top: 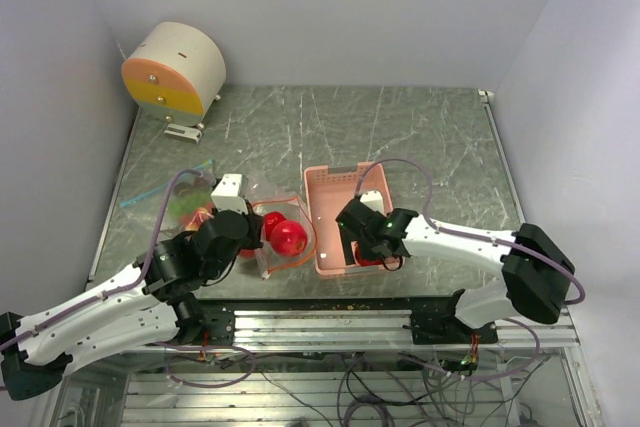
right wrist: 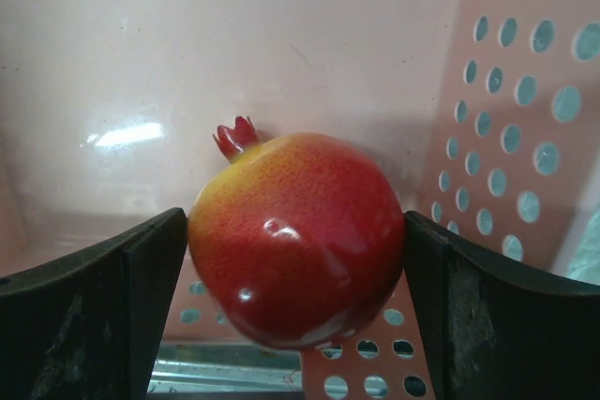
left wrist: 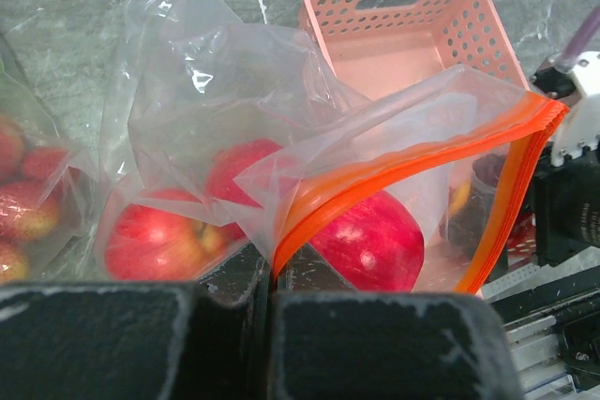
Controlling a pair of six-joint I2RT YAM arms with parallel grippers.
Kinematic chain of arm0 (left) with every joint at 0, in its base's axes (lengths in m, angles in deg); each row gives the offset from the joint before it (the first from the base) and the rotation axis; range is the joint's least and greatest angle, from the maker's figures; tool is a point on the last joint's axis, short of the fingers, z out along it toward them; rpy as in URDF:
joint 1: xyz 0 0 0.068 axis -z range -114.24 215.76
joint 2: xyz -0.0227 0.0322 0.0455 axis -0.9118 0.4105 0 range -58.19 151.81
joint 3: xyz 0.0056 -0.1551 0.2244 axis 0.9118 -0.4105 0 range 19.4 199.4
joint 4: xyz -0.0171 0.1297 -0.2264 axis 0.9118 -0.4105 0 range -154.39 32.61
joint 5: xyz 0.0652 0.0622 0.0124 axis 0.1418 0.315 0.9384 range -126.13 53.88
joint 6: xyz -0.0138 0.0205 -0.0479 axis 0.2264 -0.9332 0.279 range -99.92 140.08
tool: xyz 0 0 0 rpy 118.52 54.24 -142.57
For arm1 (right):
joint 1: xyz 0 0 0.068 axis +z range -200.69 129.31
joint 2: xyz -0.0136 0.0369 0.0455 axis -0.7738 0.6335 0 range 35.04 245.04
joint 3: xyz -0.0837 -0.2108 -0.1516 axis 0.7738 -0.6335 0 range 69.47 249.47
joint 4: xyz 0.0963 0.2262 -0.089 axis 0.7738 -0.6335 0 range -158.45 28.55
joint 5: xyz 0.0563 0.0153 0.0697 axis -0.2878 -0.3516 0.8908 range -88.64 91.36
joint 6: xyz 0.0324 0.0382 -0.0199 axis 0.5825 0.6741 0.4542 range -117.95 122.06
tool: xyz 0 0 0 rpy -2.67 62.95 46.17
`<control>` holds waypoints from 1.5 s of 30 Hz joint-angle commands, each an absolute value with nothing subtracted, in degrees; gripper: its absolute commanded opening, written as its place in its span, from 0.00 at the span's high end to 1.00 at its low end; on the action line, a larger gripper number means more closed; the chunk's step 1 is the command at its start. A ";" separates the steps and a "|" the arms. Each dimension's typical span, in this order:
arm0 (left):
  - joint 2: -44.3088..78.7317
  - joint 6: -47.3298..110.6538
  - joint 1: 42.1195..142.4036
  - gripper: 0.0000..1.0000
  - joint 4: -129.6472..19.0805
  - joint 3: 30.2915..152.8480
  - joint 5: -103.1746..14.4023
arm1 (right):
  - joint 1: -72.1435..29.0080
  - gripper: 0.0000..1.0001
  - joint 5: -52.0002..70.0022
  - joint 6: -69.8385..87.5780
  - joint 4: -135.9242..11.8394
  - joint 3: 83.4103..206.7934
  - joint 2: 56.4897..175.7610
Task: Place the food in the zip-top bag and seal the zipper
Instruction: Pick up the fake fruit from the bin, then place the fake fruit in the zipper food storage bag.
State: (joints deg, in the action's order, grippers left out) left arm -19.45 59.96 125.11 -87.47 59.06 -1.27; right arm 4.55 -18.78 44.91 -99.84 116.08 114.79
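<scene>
A clear zip-top bag [left wrist: 234, 91] with an orange zipper [left wrist: 394, 180] lies left of the pink tray [top: 335, 187]. Its mouth is held open. Red apple-like balls [left wrist: 370, 241] sit inside it, also seen in the top view [top: 288, 237]. My left gripper [left wrist: 270, 278] is shut on the bag's zipper edge. My right gripper [right wrist: 295, 259] is inside the tray's near end, open around a red-yellow pomegranate-like toy fruit [right wrist: 295, 236]. In the top view the right gripper [top: 365, 242] hides most of that fruit.
A second clear bag [top: 180, 202] holding green and red food lies at the left, seen in the left wrist view [left wrist: 28, 194]. A round white and orange device [top: 175, 67] stands at the back left. A metal rail [top: 330, 322] runs along the table's near edge.
</scene>
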 commanded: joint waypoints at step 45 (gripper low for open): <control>-16.18 59.43 124.91 0.93 -85.56 62.49 -2.51 | 7.09 0.64 7.95 30.64 -61.14 120.29 103.72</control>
State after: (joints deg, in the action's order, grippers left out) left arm -15.56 59.94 125.11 -87.60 60.33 -1.84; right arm 5.82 20.10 29.08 -61.04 118.79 101.94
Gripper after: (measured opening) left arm 0.075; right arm 0.712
